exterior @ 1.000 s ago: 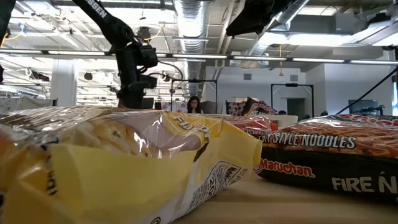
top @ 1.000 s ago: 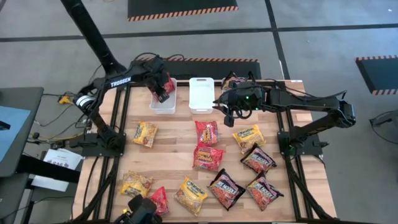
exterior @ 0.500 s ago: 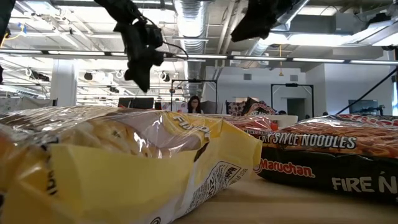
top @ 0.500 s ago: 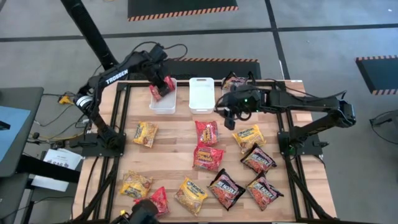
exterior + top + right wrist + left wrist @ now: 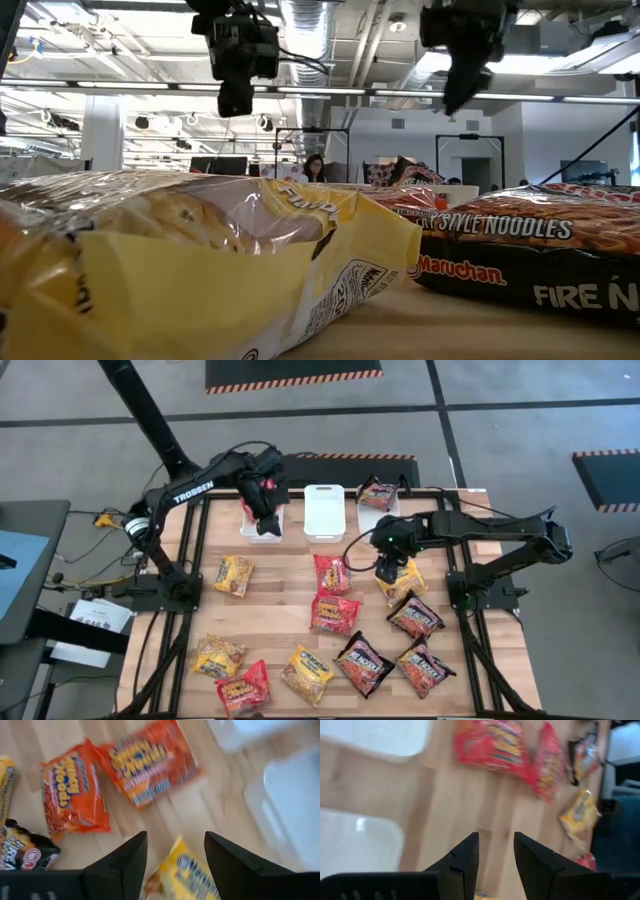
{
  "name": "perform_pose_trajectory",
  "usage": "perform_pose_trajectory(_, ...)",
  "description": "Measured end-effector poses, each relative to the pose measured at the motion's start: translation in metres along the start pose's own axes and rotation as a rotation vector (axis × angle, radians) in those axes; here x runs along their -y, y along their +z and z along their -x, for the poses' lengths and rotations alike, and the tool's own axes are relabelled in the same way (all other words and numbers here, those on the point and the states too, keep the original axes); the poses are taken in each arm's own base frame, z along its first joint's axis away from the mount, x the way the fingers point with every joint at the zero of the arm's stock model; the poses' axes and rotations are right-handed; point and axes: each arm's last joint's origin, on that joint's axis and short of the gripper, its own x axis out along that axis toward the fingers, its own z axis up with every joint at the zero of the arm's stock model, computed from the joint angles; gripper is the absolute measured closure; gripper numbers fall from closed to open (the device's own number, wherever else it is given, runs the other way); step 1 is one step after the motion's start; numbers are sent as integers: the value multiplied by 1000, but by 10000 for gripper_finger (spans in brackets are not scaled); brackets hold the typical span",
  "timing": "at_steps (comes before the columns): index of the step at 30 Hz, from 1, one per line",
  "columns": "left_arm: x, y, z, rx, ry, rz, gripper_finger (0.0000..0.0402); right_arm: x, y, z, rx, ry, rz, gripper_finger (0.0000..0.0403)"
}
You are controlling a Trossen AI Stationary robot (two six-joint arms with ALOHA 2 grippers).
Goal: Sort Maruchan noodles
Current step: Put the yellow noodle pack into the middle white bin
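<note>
Sorting has barely begun, I judge: one red crinkly plastic noodle packet [image 5: 262,507] lies in the left white rectangular plastic tub [image 5: 262,520], a dark one [image 5: 377,495] in the right tub [image 5: 383,503], and the middle tub [image 5: 323,512] holds nothing. About eleven packets are left on the wooden desk [image 5: 280,585]. My left pincer [image 5: 266,495] hangs over its tub, fingers narrowly parted and empty; my right pincer [image 5: 388,569], spread wide and empty, hovers above a yellow packet [image 5: 402,581].
</note>
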Motion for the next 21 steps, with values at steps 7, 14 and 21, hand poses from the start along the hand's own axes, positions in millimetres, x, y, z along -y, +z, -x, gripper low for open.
perform_pose_trajectory(7,20,1,-10,-30,-100,-52,294,1,-17,-1,-147,-54,-212,178)
perform_pose_trajectory(14,31,-1,-16,-61,-173,-83,294,1,-38,-18,-280,-55,-396,178)
perform_pose_trajectory(21,32,-11,-34,-113,-229,-58,294,4,-56,-37,-344,-65,-492,178)
